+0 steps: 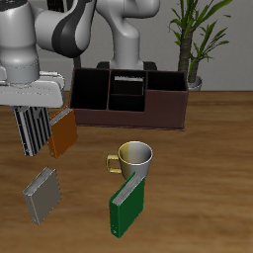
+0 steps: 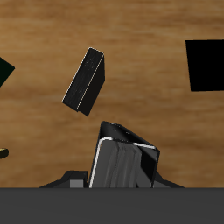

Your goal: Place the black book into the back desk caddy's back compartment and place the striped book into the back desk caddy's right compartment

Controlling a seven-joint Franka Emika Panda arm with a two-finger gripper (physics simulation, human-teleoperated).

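Observation:
My gripper (image 1: 32, 117) hangs above the table, off one end of the back desk caddy (image 1: 128, 117), and is shut on the striped book (image 1: 35, 133). That book hangs upright below the fingers, clear of the tabletop. In the wrist view the striped book (image 2: 122, 164) fills the space between my gripper's (image 2: 122, 178) jaws. The black book (image 1: 128, 77) stands in the back compartment, the caddy's narrow middle rear slot, with its pale page edge showing on top. Both end sections of the caddy look empty.
An orange book (image 1: 62, 133) stands tilted right beside the held book. A grey book (image 1: 42, 194) (image 2: 85, 80) lies below my gripper, nearer the front edge. A white mug (image 1: 133, 157) with a yellow handle and a green book (image 1: 126, 204) stand mid-table. A potted plant (image 1: 193, 40) is behind the caddy.

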